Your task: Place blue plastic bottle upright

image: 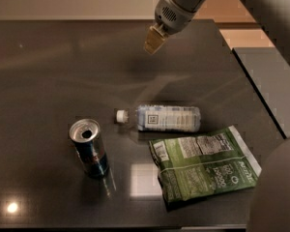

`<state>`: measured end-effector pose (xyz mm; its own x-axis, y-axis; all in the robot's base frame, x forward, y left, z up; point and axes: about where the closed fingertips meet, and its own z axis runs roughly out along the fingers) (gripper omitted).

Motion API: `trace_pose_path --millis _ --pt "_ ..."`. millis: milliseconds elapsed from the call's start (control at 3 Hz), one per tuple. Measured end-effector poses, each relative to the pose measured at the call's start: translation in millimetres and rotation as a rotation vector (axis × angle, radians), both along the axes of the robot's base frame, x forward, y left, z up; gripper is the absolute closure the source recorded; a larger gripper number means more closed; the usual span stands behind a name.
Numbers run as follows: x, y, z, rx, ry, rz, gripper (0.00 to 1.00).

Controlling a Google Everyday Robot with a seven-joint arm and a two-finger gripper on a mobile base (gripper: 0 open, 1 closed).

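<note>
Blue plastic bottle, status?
Gripper raised over far table, empty. Blue plastic bottle on its side, cap left. Green bag close beside it, can upright nearby.

Likely office break area: dark glossy table point(48, 81), drink can point(89, 149), green snack bag point(203, 170); tool point(153, 40) hangs above table's far side
</note>
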<state>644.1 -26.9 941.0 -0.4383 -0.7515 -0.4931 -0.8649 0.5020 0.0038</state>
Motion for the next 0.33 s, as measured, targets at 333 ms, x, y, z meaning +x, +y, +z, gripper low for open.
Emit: trace_pose_path --millis 333 --pt "-0.1 0.1 -0.9 0.004 0.002 0.0 0.73"
